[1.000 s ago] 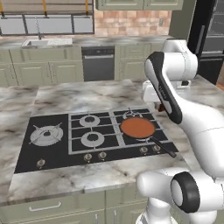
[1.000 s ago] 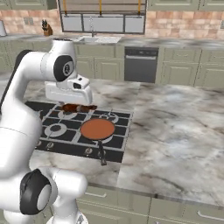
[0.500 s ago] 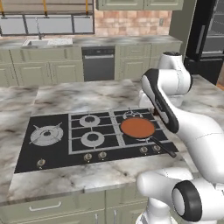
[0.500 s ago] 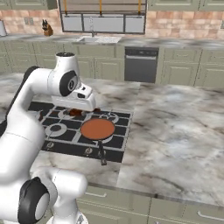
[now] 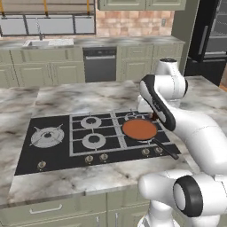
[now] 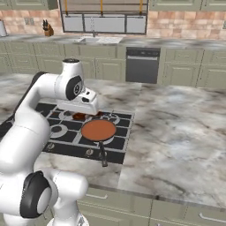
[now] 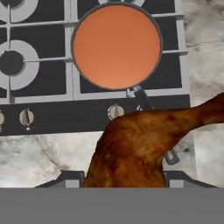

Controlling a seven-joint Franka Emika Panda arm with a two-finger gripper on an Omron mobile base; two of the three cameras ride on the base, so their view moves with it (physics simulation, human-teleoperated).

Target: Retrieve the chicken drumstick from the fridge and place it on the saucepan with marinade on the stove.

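Chicken drumstick [image 7: 135, 146] clamped in pincer [image 7: 124, 177] near saucepan [image 7: 116, 45].

Above the pan [image 7: 116, 45] at the stove's [image 5: 57, 150] right edge the air is open; its handle [image 5: 165, 149] juts toward the front edge.
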